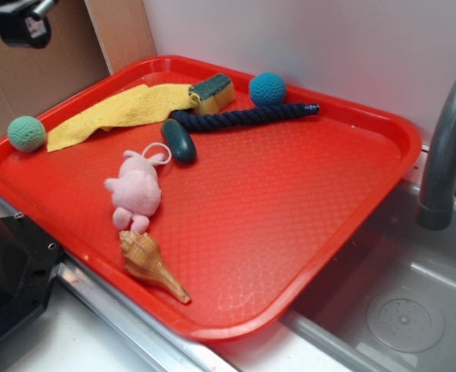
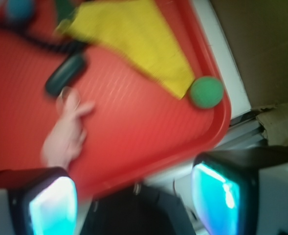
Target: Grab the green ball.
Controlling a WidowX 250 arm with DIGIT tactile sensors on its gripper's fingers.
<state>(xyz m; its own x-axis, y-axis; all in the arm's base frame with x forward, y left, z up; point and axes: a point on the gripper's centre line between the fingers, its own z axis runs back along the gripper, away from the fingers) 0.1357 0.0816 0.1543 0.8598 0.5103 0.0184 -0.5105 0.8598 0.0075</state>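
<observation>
Two glowing fingers (image 2: pixel 53 205) of the gripper (image 2: pixel 134 200) are seen spread wide apart in the blurred wrist view, with nothing held between them. The green ball (image 1: pixel 26 133) is found at the far left corner of the red tray (image 1: pixel 289 225), just beside the tip of the yellow cloth (image 1: pixel 111 112).

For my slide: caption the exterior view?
Green ball on the red tray's left rim beside a yellow cloth, not yet grasped.

You are looking at the green ball (image 1: pixel 26 133) (image 2: pixel 206 92), small, pale and knobbly, sitting on the red tray's (image 1: pixel 305 201) left rim, touching the yellow cloth's (image 1: pixel 111 112) tip.
</observation>
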